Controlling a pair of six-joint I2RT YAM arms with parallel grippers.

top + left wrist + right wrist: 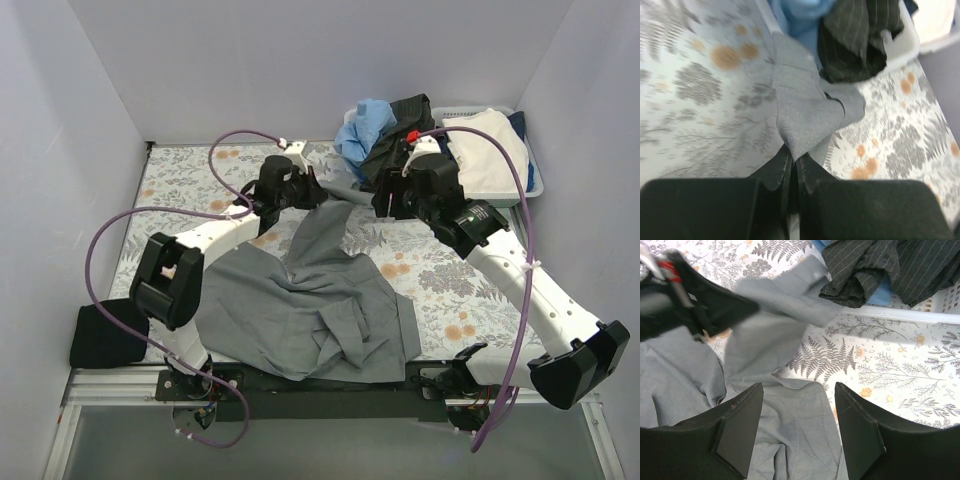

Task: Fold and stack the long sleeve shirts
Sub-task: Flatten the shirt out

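Note:
The large mid-grey long sleeve shirt (310,300) lies crumpled across the near middle of the floral table. One sleeve (335,200) is drawn up toward the back. My left gripper (318,192) is shut on that sleeve's end; in the left wrist view the grey cloth (800,115) fans out from the closed jaws (792,157). My right gripper (385,205) is open just right of it, hovering over the shirt; the grey cloth (800,440) shows between its spread fingers (797,386). A black folded cloth (105,337), seemingly the black shirt, lies at the near left corner.
Two white lattice baskets (530,185) at the back right hold blue cloth (365,125), black pinstriped cloth (405,115) and white cloth (490,140). One basket's rim (900,315) is close beyond the right gripper. White walls enclose the table.

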